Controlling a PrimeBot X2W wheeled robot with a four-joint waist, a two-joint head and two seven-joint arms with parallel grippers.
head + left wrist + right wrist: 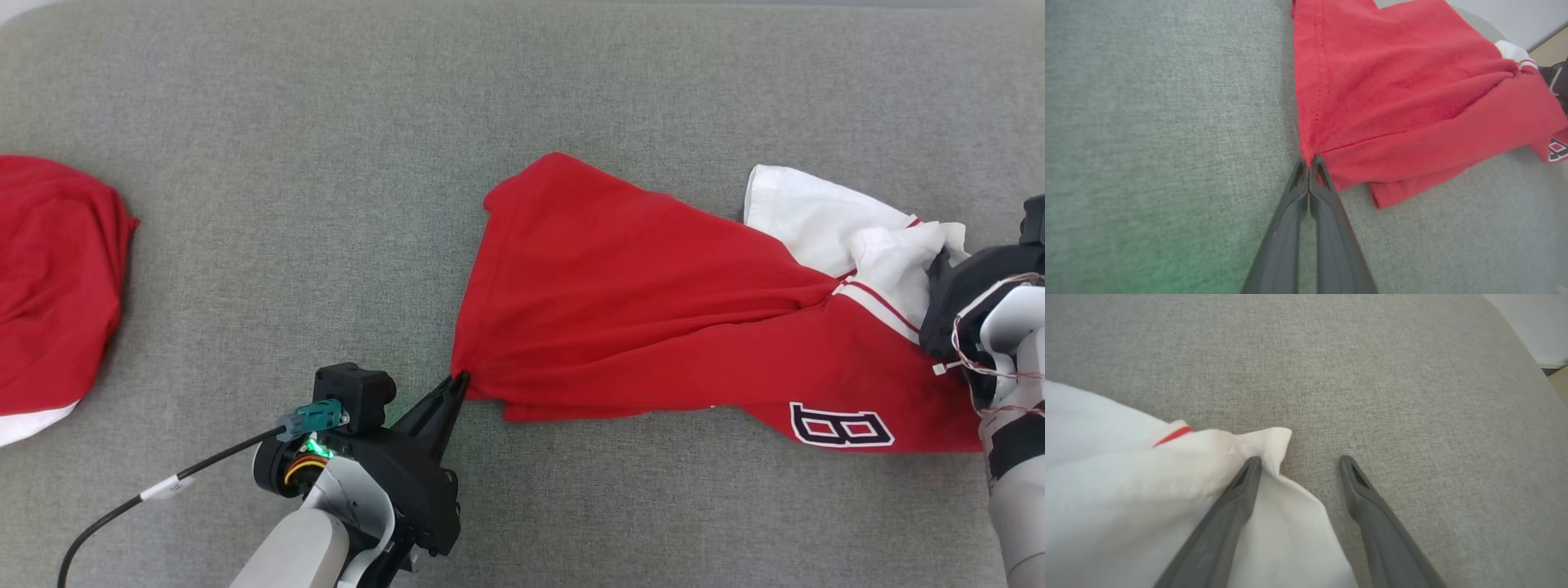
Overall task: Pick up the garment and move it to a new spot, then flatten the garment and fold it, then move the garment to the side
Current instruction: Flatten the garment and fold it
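Observation:
The garment [637, 302] is a red shirt with white sleeves and a dark "B" patch, lying crumpled across the grey surface from the middle to the right. My left gripper [460, 381] is shut on its red hem corner at the lower left; in the left wrist view the closed fingertips [1310, 163] pinch the red garment [1392, 94]. My right gripper [1299, 461] stands open over the white sleeve [1126, 477], one finger [1245, 477] lying on the cloth, the other over bare fabric. In the head view the right wrist [971, 302] sits at the sleeve [824, 216].
A second red and white garment [57, 286] lies at the far left edge. The grey upholstered surface [286, 163] stretches wide between the two garments and behind them. A black cable [163, 490] trails from the left wrist. The surface's rounded edge [1535, 363] shows at the right.

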